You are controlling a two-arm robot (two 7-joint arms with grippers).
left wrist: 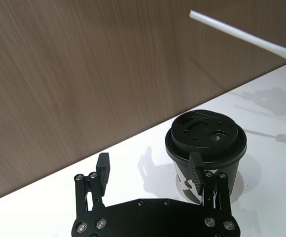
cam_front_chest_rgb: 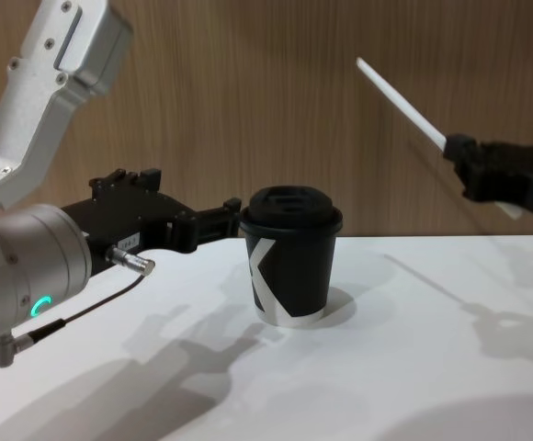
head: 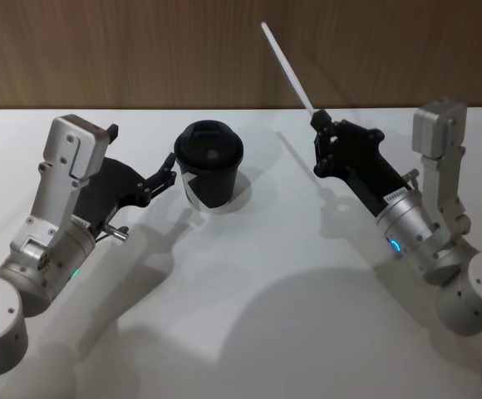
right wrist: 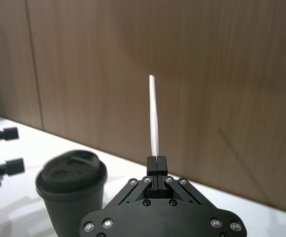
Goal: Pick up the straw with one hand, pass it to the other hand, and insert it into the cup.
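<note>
Aloft, the thin white straw (head: 288, 68) (right gripper (head: 319, 115) pinching it) tilts.

1 black paper cup (head: 209, 166) with a dome lid is stood upright on the white table (head: 266, 249), near its far edge.
</note>
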